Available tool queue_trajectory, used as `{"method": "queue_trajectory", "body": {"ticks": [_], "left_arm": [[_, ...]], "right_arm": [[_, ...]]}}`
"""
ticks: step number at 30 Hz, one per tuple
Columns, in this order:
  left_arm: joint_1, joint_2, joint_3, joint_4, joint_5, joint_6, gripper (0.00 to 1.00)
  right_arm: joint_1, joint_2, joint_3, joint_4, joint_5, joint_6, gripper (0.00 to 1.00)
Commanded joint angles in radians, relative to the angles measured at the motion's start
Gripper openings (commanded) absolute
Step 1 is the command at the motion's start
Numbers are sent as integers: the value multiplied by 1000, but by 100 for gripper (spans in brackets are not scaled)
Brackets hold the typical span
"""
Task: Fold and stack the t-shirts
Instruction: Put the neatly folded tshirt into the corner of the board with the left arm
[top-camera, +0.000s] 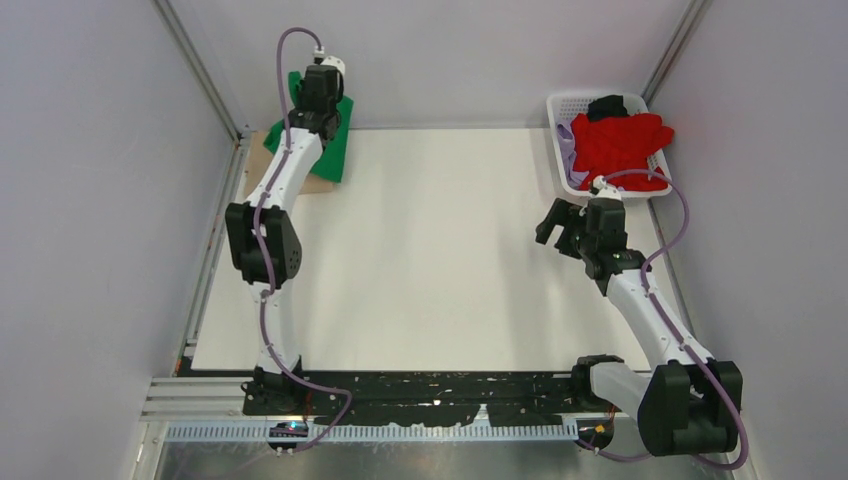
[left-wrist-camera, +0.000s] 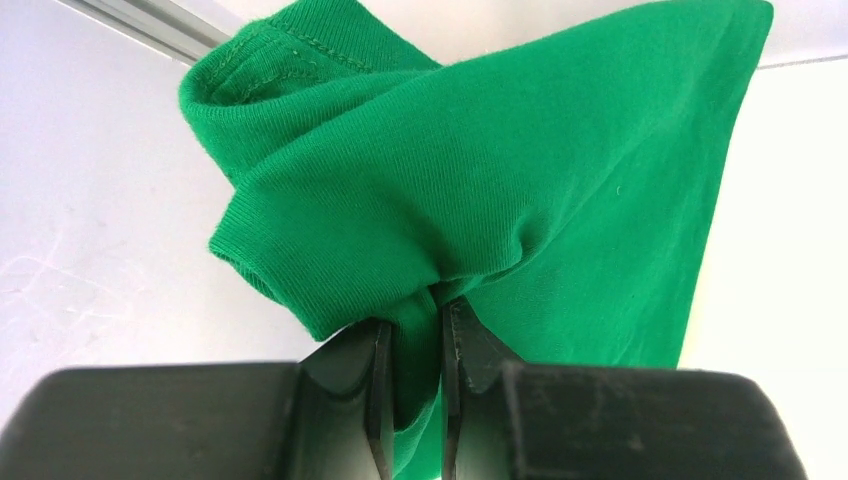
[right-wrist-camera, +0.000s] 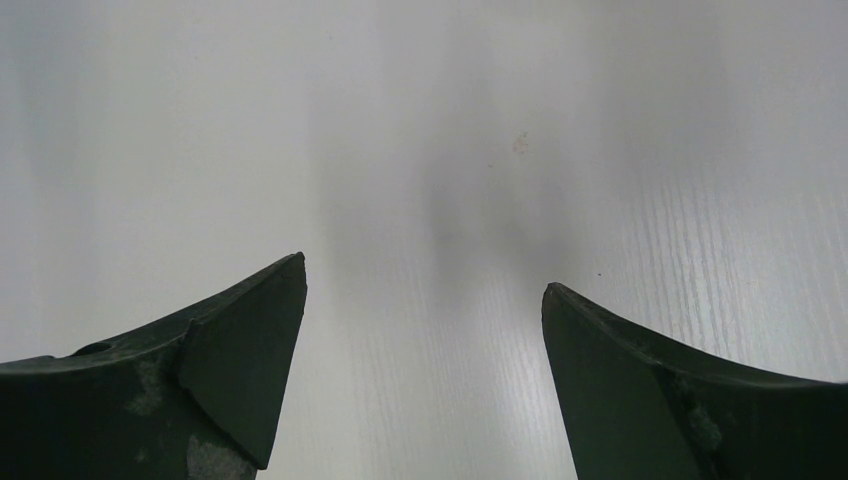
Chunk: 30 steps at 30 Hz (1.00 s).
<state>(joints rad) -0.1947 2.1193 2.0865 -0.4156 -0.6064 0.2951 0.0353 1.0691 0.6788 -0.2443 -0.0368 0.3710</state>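
Green t-shirt (top-camera: 338, 140) at far-left corner of white desk (top-camera: 430, 250), over what looks like a tan shirt (top-camera: 316, 184) | pale walls on three sides | red t-shirt (top-camera: 620, 145) heaped in basket (top-camera: 560, 108), far right | left jaws clenched on bunched green cloth, narrow gap | right jaws spread wide, holding nothing, over desk
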Motion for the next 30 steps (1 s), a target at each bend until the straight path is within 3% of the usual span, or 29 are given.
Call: {"method": "queue_trajectory", "body": {"ticks": [1, 10, 25, 26, 27, 28, 29, 30], "left_arm": [[37, 39, 32, 24, 51, -10, 0], [137, 136, 98, 11, 175, 11, 0], [249, 256, 217, 56, 230, 29, 0], [251, 254, 214, 62, 233, 30, 7], [255, 254, 214, 66, 231, 31, 24], [258, 254, 218, 68, 217, 29, 57], [259, 252, 219, 70, 199, 29, 81], [260, 248, 220, 73, 180, 29, 98]], "right_arm": [[-5, 22, 48, 6, 32, 16, 95], [-5, 57, 74, -9, 32, 40, 96], [-5, 79, 122, -80, 121, 60, 96], [-5, 83, 126, -80, 122, 61, 95], [-6, 86, 129, -81, 121, 62, 96], [-6, 90, 136, -85, 121, 63, 96], [-6, 92, 140, -87, 122, 63, 96], [-5, 92, 146, -92, 126, 62, 95]]}}
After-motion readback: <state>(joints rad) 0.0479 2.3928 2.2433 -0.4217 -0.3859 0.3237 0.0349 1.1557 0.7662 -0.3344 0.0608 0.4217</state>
